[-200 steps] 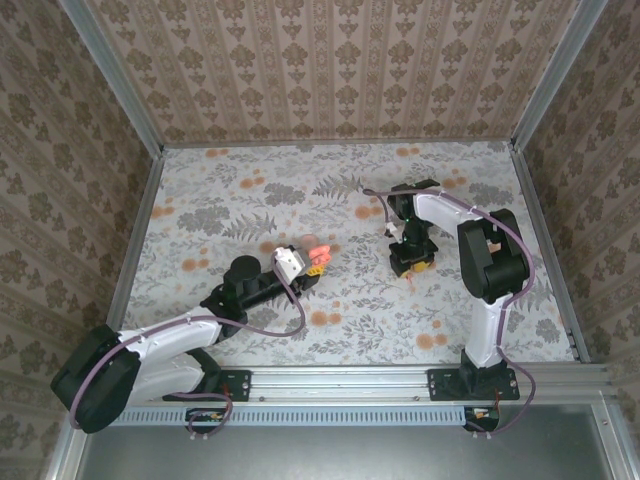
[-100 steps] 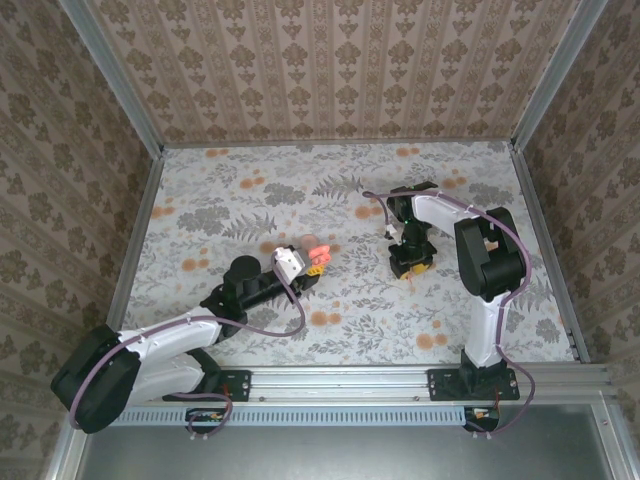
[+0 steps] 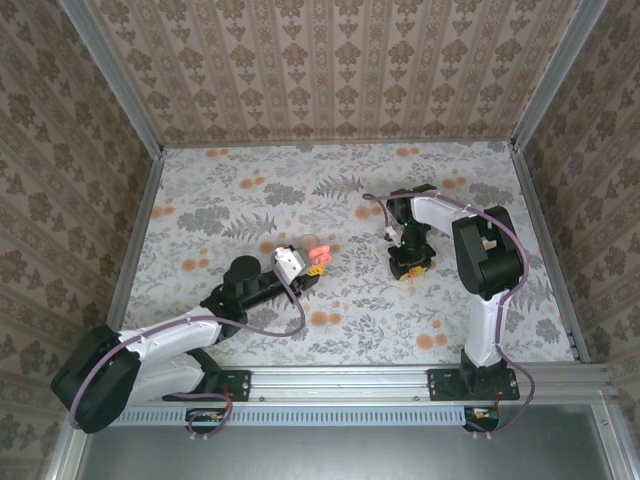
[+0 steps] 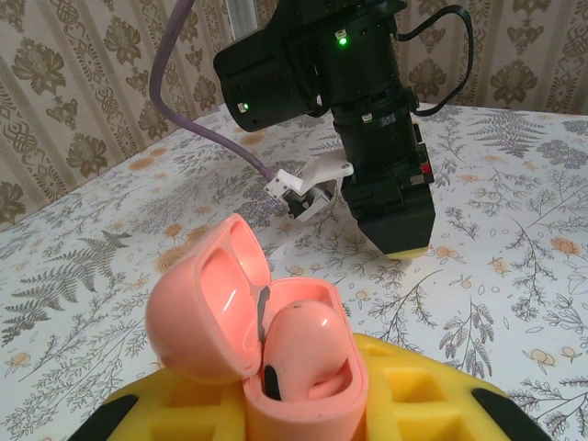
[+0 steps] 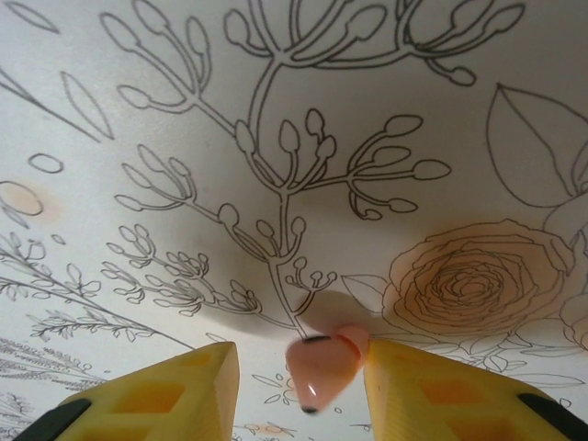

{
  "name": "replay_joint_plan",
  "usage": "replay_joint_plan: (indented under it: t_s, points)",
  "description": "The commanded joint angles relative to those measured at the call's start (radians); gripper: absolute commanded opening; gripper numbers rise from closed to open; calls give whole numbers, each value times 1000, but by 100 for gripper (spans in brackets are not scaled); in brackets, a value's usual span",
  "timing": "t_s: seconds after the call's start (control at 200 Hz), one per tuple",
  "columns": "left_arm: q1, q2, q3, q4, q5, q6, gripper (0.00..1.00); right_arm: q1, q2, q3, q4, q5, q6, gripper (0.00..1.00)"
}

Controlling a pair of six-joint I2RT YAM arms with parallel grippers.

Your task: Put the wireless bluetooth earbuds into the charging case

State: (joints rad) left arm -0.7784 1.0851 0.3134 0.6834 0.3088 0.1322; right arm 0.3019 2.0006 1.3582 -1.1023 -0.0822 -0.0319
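Lying on the floral bench [image 5: 276, 110] between the parted yellow fingers [image 5: 165, 390] of the right claw [image 5: 299, 363], the tiny glossy salmon-pink earbud [image 5: 323, 367] looks light, hard and slippery; its bulb suits pinching. The left claw [image 3: 312, 262] clamps the open pink charging case [image 4: 276, 340].

You will find both arms built of white links and black joint housings: left arm [image 3: 165, 338], right arm [image 3: 483, 325]. A purple cable [image 3: 292, 318] runs along each. The right hand [image 4: 401, 246] is black, with a green lamp [image 4: 342, 39] and a white bracket [image 4: 310, 181]. Its fingers [image 5: 165, 397] are yellow, with square recesses.
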Motion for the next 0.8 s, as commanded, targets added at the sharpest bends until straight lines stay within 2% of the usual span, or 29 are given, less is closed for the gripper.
replay_joint_plan:
  t_s: [0.0,0.485,0.795]
  points:
    - [-8,-7,-1,11,-5,20,14,3,21,-12,2,-5,17,41]
    - [-8,-4,2,12,-4,21,14,3,28,-16,9,14,26,29]
    - [-8,-5,-1,11,-2,15,14,3,-19,-30,9,13,39,26]
